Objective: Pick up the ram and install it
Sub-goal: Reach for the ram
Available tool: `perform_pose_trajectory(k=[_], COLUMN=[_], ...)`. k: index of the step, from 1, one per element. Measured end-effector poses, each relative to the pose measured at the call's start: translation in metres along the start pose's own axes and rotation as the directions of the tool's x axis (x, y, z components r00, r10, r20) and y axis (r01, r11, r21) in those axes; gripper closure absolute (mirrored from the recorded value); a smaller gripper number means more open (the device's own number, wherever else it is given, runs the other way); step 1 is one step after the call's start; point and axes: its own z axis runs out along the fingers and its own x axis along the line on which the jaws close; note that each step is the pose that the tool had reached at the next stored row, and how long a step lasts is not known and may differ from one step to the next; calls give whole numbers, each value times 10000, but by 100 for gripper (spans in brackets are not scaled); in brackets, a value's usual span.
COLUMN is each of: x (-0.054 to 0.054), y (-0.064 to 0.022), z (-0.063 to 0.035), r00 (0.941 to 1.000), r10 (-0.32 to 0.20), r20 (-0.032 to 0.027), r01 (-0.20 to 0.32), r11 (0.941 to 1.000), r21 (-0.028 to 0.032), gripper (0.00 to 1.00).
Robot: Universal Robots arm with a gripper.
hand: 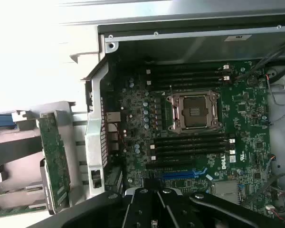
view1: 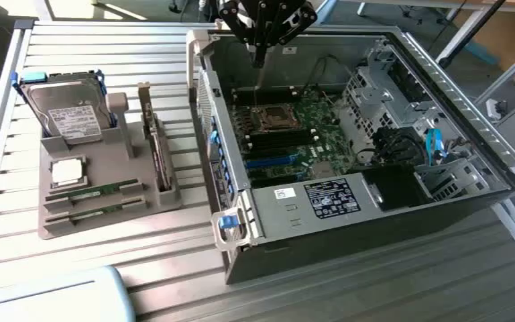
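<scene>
Hovering above the open case [view1: 356, 221], the tool [view1: 257, 59] is closed together, with nothing seen in it.
The ram [view1: 92, 193] sits edge-up in the grey holder [view1: 105, 161] beside the case, likely slotted there for easy gripping.

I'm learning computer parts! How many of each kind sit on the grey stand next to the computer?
Hard drive: 1
Square chip: 1
Memory sticks: 2
Upright green card: 1
Total: 5
</scene>
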Motion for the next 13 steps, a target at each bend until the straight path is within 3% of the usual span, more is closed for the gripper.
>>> perform_pose_trajectory(k=[3,6,13], x=[77,254,534], y=[-6,-18,-39], z=[-2,-7,-14], r00=[10000,10000,10000], r10=[-1,-2,0], r20=[0,0,1], r01=[1,2,0], r11=[10000,10000,10000], r21=[0,1,0], gripper=[87,87,87])
